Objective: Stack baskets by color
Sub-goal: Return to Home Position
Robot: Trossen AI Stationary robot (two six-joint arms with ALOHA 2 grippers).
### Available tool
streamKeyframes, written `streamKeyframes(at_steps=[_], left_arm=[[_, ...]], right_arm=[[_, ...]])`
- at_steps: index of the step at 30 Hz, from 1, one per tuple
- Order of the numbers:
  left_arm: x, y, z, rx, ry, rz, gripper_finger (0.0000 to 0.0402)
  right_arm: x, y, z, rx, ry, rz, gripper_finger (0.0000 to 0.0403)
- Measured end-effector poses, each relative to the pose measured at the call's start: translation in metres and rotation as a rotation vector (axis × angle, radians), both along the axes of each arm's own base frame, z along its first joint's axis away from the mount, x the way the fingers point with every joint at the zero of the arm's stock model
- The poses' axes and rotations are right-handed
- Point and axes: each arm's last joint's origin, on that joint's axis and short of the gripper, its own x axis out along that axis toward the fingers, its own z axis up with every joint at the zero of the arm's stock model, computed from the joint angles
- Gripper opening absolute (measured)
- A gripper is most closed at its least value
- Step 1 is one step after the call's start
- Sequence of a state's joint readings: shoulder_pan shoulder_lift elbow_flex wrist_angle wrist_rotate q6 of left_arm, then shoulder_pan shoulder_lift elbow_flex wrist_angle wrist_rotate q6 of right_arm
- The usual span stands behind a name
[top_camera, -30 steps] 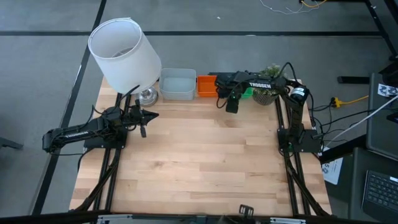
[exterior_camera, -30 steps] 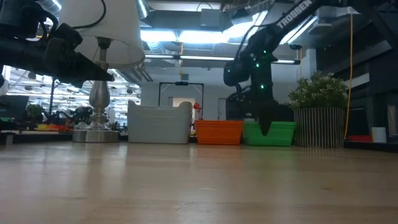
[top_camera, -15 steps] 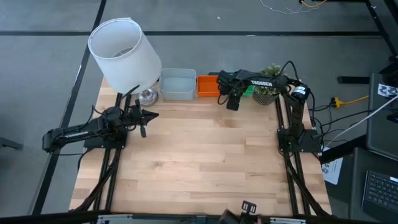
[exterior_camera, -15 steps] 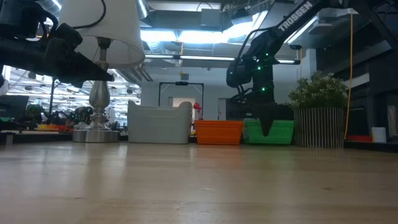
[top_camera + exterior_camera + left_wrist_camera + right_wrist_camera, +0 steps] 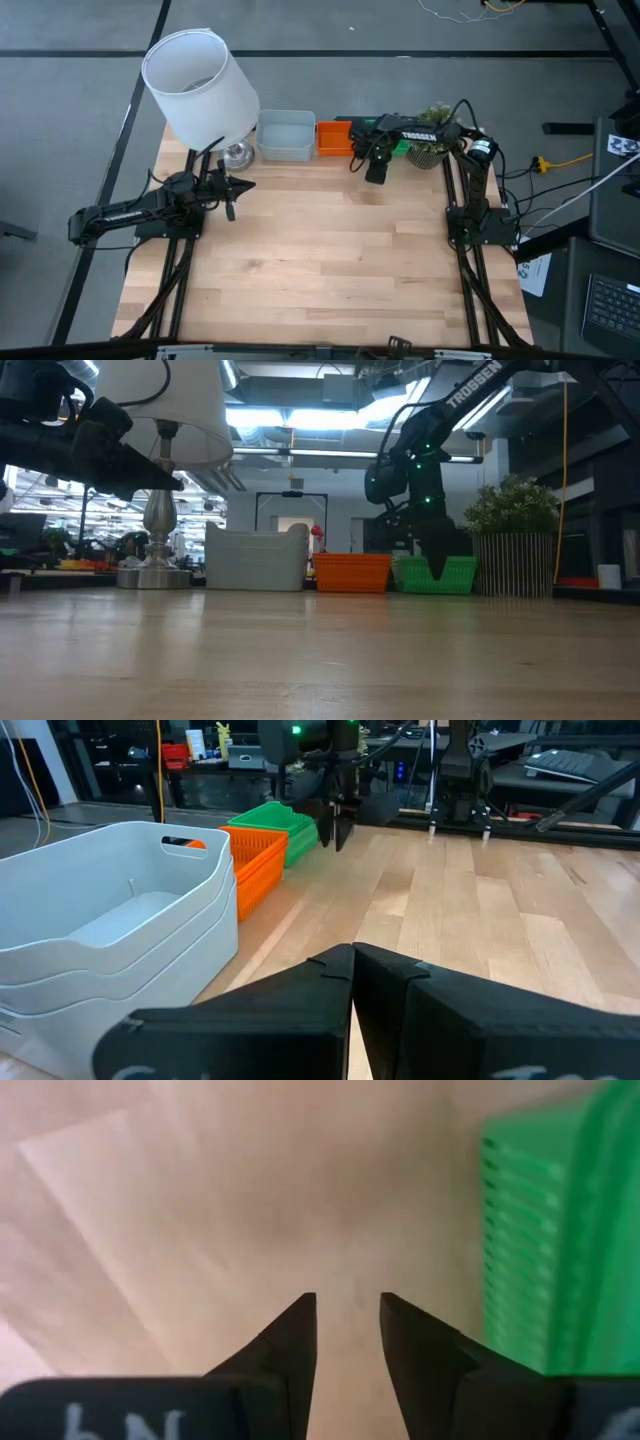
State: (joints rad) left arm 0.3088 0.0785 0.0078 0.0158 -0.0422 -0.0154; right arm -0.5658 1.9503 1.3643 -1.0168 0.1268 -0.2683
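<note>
Both aloft: right pincer [image 5: 347, 1305] points down beside green baskets [image 5: 540, 1230], left pincer [image 5: 352, 952] forward.

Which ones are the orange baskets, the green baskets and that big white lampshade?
orange baskets [image 5: 352, 573]: low view, front wall of the stack.
green baskets [image 5: 462, 574]: low view, front wall of the stack.
white lampshade [image 5: 205, 95]: high view, its outer side.

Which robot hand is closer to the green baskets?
The right gripper: it hangs just in front of the green baskets. The left gripper waits far across the table, near the lamp.
</note>
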Motion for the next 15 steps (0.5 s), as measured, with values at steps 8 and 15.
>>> streamKeyframes(at_steps=[8,15], left_arm=[[0.000,0.000,0.000,0.000,0.000,0.000,0.0000],[0.000,0.000,0.000,0.000,0.000,0.000,0.0000]], right_arm=[[0.041,0.038,0.003,0.177,-0.296,-0.001,0.0114],[0.071,0.109,0.003,0.209,-0.347,0.166,0.0114]])
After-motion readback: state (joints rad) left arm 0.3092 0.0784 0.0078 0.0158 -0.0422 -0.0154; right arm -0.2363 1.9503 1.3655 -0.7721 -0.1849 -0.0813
